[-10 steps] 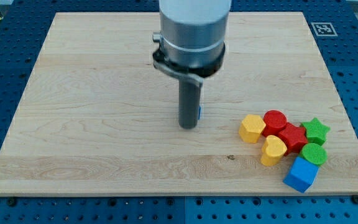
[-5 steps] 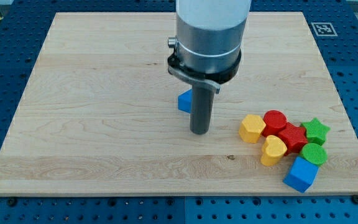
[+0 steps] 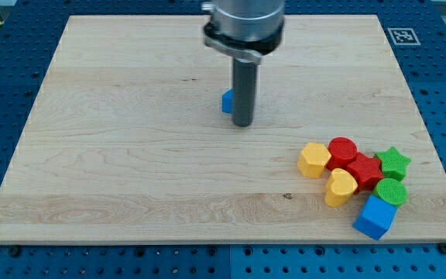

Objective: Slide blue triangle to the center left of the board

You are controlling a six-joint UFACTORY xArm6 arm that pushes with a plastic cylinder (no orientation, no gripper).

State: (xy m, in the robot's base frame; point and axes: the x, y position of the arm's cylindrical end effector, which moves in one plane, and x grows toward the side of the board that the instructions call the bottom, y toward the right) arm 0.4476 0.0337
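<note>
Our tip [image 3: 242,123] rested on the wooden tabletop [image 3: 114,155] a little above its centre, with the blue triangle [image 3: 227,101] touching or just beside the rod at about 10 o'clock from the tip; most of that block was hidden behind the rod, so we could not make out its full shape. We carried no fingers here, only the straight dark rod, so there was no opening to report.

Well apart, at about 4 o'clock from the tip, a cluster sat near the board's lower right: a yellow hexagon [image 3: 313,160], a red cylinder [image 3: 342,149], a red star [image 3: 365,169], a yellow heart [image 3: 340,187], a green star [image 3: 394,162], a green cylinder [image 3: 391,191] and a blue cube [image 3: 375,216], packed closely together.
</note>
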